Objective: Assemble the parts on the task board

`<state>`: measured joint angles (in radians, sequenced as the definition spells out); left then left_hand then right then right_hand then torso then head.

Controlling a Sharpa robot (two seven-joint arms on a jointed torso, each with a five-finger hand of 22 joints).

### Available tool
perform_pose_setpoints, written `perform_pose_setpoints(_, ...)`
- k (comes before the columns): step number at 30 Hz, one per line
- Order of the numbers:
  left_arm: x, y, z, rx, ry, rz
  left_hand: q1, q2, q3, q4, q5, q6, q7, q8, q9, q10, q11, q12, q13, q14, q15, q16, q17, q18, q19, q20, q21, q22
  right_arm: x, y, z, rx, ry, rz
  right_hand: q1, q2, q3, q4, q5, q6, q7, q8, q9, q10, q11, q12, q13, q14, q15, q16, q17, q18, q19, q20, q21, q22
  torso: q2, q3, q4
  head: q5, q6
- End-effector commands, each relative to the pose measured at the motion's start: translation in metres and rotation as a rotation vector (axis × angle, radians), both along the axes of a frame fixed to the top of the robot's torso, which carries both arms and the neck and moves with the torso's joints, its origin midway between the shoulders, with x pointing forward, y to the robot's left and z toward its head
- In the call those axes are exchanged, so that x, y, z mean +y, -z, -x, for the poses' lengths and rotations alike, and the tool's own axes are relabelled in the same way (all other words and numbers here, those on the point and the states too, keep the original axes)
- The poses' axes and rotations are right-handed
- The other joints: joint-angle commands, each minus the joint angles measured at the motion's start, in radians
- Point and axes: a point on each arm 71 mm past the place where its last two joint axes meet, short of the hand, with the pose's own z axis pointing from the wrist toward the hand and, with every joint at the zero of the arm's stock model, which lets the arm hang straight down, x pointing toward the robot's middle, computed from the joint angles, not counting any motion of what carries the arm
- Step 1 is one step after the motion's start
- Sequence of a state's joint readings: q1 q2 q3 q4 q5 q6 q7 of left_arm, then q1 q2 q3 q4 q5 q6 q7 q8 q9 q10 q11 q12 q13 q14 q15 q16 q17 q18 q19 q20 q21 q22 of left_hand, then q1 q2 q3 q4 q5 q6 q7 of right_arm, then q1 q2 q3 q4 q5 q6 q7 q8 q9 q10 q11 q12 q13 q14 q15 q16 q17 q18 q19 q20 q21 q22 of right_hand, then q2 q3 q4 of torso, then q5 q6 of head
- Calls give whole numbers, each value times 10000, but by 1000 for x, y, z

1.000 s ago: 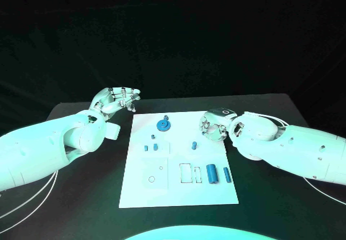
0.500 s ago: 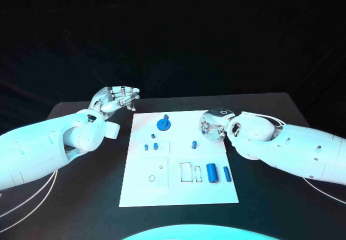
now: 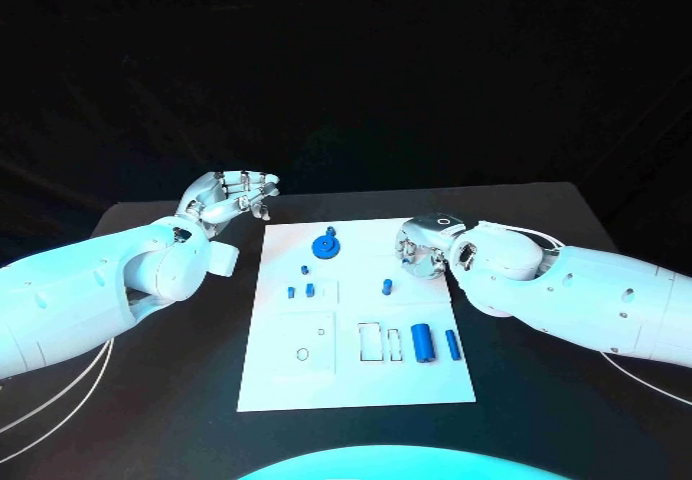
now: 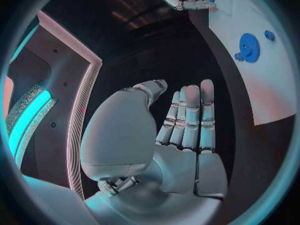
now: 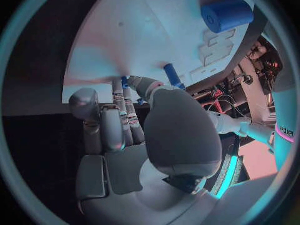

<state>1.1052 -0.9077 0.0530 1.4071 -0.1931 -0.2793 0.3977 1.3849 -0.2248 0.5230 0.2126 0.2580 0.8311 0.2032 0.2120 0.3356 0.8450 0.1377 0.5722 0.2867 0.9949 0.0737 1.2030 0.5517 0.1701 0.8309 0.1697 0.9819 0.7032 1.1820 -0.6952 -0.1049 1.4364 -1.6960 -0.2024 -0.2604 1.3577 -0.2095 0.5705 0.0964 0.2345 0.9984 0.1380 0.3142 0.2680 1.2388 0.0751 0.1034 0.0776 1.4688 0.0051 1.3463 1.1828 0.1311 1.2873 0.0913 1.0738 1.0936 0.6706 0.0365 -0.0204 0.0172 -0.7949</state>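
Note:
The white task board (image 3: 361, 380) lies in the middle of the table. On it are a blue gear (image 3: 327, 247), three small blue pegs (image 3: 306, 269), a lone blue peg (image 3: 387, 287), a thick blue cylinder (image 3: 423, 343) and a slim one (image 3: 451, 344). My right hand (image 3: 423, 245) hovers at the board's far right edge, fingers loosely bent, holding a small blue part; the lone peg (image 5: 172, 75) lies just beyond its fingertips (image 5: 119, 87). My left hand (image 3: 231, 197) is raised off the board's far left corner, fingers (image 4: 190, 115) apart and holding nothing. The gear (image 4: 249, 47) lies off to its side.
Recessed outlines (image 3: 381, 343) mark the board's near half, beside the thick cylinder (image 5: 226, 14). Black table (image 3: 173, 390) surrounds the board, with bare room to its left and right near the front edge.
My right hand and forearm have stayed in place at the board's far right edge. The left hand and the parts have stayed put.

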Motion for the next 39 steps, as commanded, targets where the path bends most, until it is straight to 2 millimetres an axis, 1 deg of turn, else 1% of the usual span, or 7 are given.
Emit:
perform_pose_setpoints(1,-4,0,1,55,331,35,-40,21,-61,14,7,-57,-17,35,17,-63,13,58,-10,-48,-13,44,-9,140,60,33,-47,-19,3,12,6,489,-159,350,236,86,139,-110,40,163,-9,108,100,183,-59,91,83,436,-100,100,87,-176,147,-27,153,163,-2,-10,-1,16,-33)
perform_pose_setpoints(7,-4,0,1,73,374,2,41,21,-78,-26,15,-61,-16,54,27,-99,14,81,-12,-52,-13,67,-7,141,93,33,-54,-27,3,16,7,581,-160,607,539,300,345,-510,48,470,-119,382,383,632,-206,171,220,412,-247,201,118,-209,227,-141,409,460,-16,-16,4,17,-50)
perform_pose_setpoints(10,-4,0,1,76,391,-14,67,23,-82,-40,18,-61,-16,61,31,-106,15,90,-12,-54,-13,73,-7,141,102,32,-57,-30,4,17,8,529,-140,745,574,310,478,-656,54,510,-132,425,468,748,-231,161,265,395,-274,209,93,-220,225,-179,486,555,-18,-25,10,7,-46)
perform_pose_setpoints(14,-4,0,2,75,411,-46,143,25,-87,-85,30,-59,-16,79,41,-124,14,113,-14,-62,-15,87,-7,142,123,30,-61,-35,4,17,9,253,-41,766,562,285,581,-778,54,564,-155,464,547,856,-258,153,309,383,-303,213,62,-233,234,-203,580,668,-23,-17,6,-6,-29)
perform_pose_setpoints(25,-7,0,1,88,472,-59,284,29,-83,-174,60,-97,0,91,48,-175,26,143,-27,-103,-13,89,-20,140,144,24,-74,-42,-1,9,9,-963,282,-156,515,244,677,-874,53,608,-171,487,619,940,-279,134,352,381,-328,241,73,-251,256,-215,692,797,-16,-11,28,-34,42)
perform_pose_setpoints(29,-6,0,1,114,454,-76,298,26,-104,-177,64,-184,45,72,42,-278,70,142,-49,-197,22,57,-42,128,108,38,-115,-57,-3,6,11,-1245,297,-487,498,233,706,-897,52,626,-174,494,640,971,-286,131,366,381,-340,250,77,-258,265,-214,728,837,-24,-3,-35,15,41)
perform_pose_setpoints(39,-7,1,1,253,527,-120,322,19,-132,-188,64,-282,88,58,37,-398,113,156,-66,-304,61,26,-67,122,56,65,-169,-77,-1,-5,16,-1683,256,-1168,466,216,731,-913,50,646,-178,502,664,1005,-292,128,382,382,-345,266,92,-261,266,-216,754,871,-13,3,6,-35,76)
